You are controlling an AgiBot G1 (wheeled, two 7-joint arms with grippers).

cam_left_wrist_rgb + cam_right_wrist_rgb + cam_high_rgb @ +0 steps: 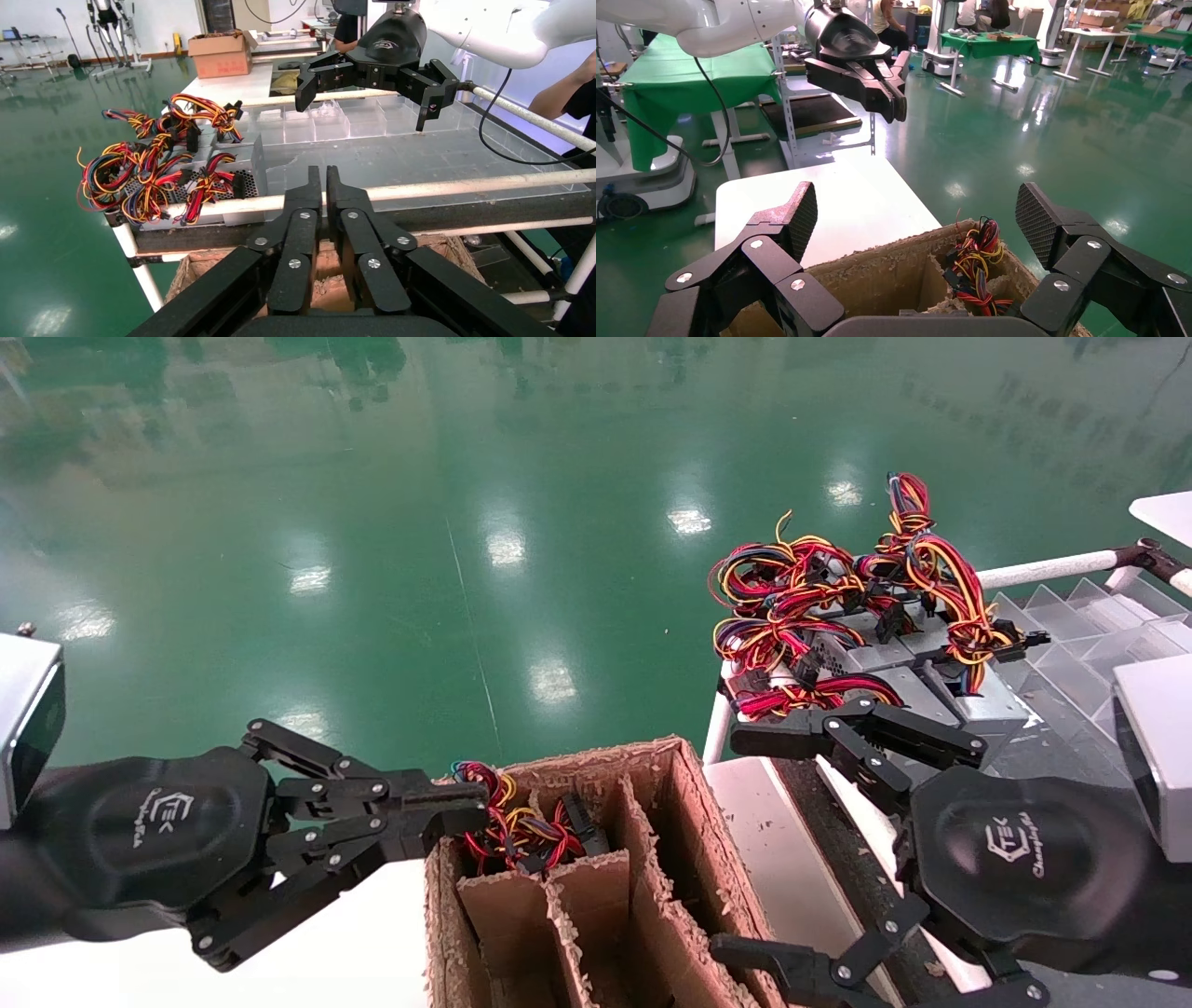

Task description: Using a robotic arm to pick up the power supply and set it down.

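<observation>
Near the centre we saw a ragged brown cardboard box with dividers point(652, 859), one far compartment holding a tangle of red, yellow and black wires point(521, 826). Our left black linkage-finger gripper point(466, 808) hovered at the box's left rim, fingers pressed together and empty. Our right black gripper point(754, 845) hung by the box's right side, jaws spread wide. On the far right, silver-grey sheet-metal power supplies point(917, 677) lay on a white-railed rack point(1048, 565) under looping coloured wire bundles point(819, 589).
</observation>
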